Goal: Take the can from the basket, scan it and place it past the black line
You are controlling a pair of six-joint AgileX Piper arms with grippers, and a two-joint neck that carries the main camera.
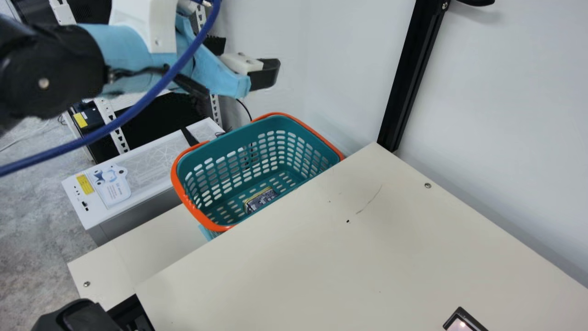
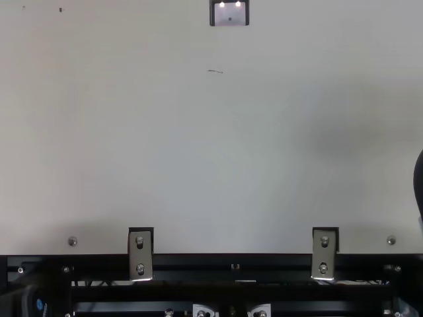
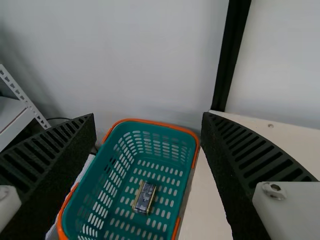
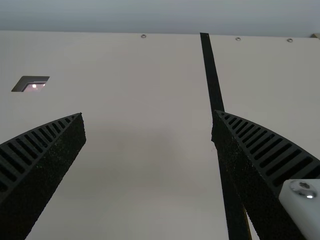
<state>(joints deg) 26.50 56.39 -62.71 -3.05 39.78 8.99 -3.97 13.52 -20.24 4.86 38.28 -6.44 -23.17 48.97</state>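
Left pincer point(image 3: 149, 116): gaping wide, empty, facing basket point(image 3: 160, 131), presumably for grasping
Right pincer point(image 4: 147, 114): gaping wide, empty
Can point(image 3: 145, 197): lying inside basket

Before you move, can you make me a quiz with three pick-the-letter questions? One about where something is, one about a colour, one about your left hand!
1. Where is the can?
A) On the floor
B) In the basket
C) Past the black line

2. What colour runs around the basket's top edge?
A) Orange
B) Pink
C) Yellow

3. How is my left hand?
A) Shut on the can
B) Shut on nothing
C) Open

1 B: it lies on the basket's holed bottom.
2 A: an orange band loops around the teal basket.
3 C: its two black fingers stand wide apart.
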